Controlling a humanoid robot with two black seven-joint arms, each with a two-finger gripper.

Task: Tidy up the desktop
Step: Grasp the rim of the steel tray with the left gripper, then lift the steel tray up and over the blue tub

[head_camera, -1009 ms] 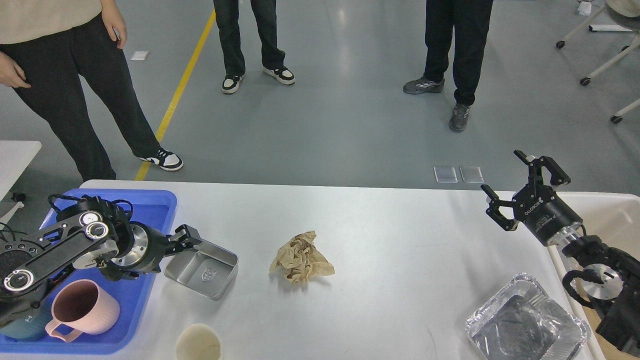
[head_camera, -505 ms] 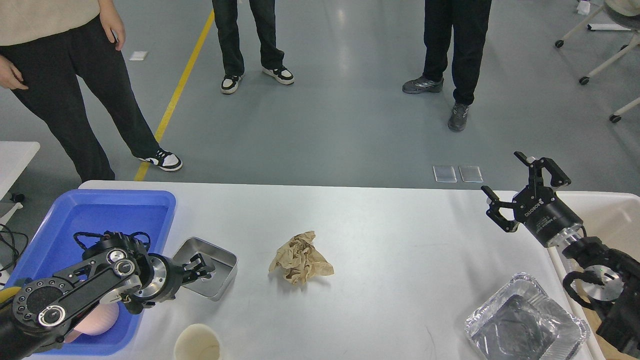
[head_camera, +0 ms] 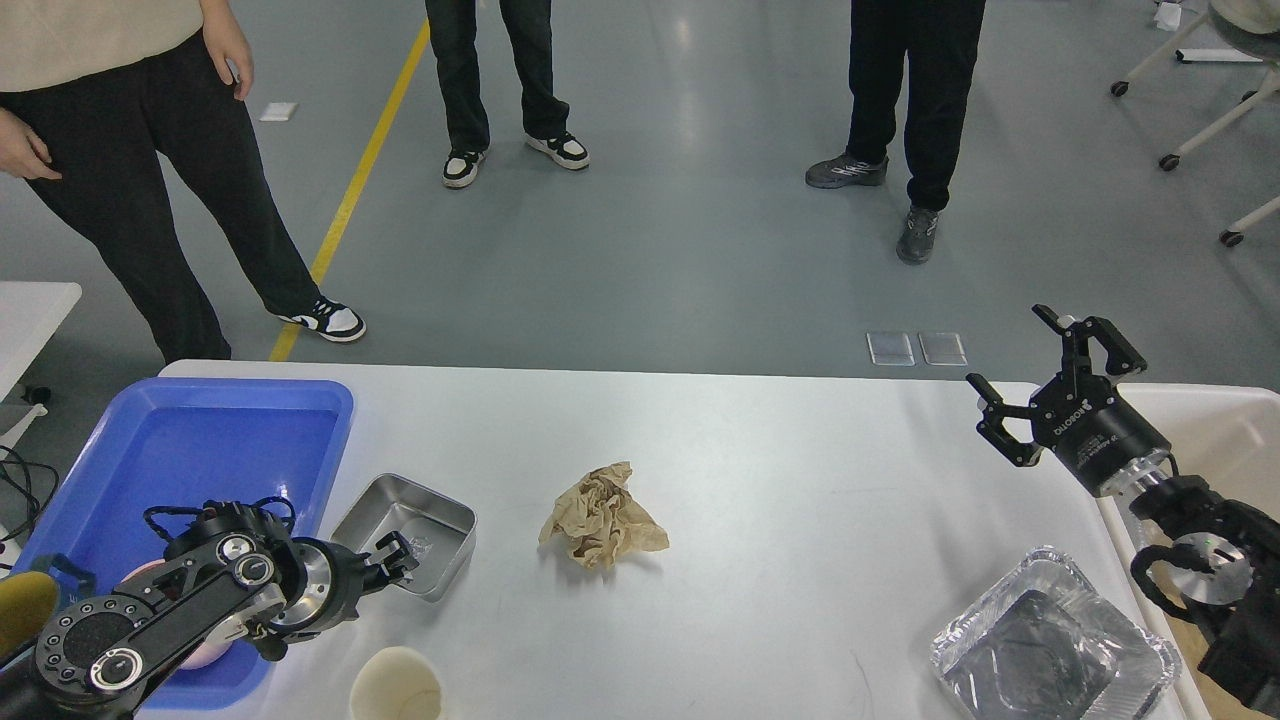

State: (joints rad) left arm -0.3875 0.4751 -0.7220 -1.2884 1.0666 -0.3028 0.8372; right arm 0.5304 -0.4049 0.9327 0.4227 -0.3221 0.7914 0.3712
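Observation:
The white desktop point(head_camera: 800, 470) holds a crumpled brown paper point(head_camera: 600, 518) at its middle. A shallow steel tray point(head_camera: 432, 520) lies left of it, beside the blue plastic tray point(head_camera: 190, 440). A foil container point(head_camera: 1055, 650) sits at the near right and a cream paper cup point(head_camera: 395, 685) at the near edge. My left gripper point(head_camera: 395, 555) is at the steel tray's near-left rim; its fingers are too small and dark to tell apart. My right gripper point(head_camera: 1008, 348) is open and empty, raised above the desktop's far right corner.
A cream-white bin point(head_camera: 1225, 430) stands past the right edge. A pink mug point(head_camera: 205, 652) in the blue tray is mostly hidden by my left arm. Three people stand on the grey floor beyond the far edge. A small white table point(head_camera: 30, 310) is at the far left.
My left arm has drawn back toward the near edge, uncovering the blue tray's far half and covering the pink mug. The steel tray has not moved. My right gripper has barely moved.

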